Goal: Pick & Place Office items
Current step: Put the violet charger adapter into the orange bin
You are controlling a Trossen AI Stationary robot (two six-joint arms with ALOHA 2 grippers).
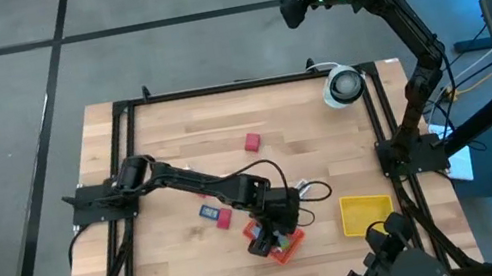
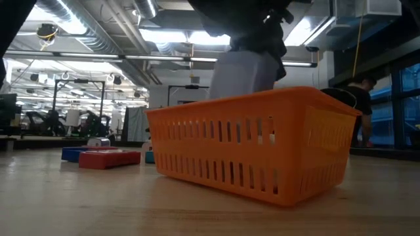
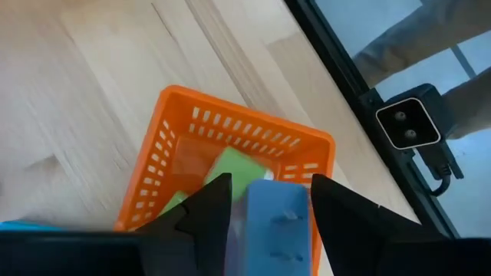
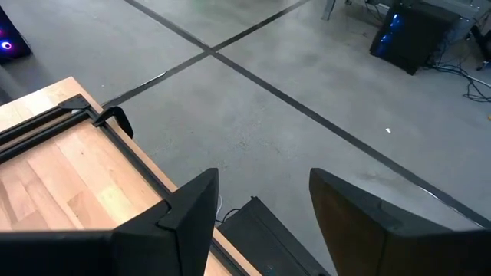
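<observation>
Left gripper (image 3: 265,207) hovering over orange basket (image 3: 169,138), lower centre – jaws parted, releasing blue block (image 3: 276,230) – next retreating upward.

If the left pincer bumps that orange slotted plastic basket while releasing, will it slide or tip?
The orange slotted plastic basket looks thin-walled and light, so it would probably slide on the smooth wooden table rather than resist. Its wide, low shape suggests tipping is unlikely. The left pincer stands just above it with a blue block between its fingers, so a nudge on the rim seems the likeliest contact.
</observation>
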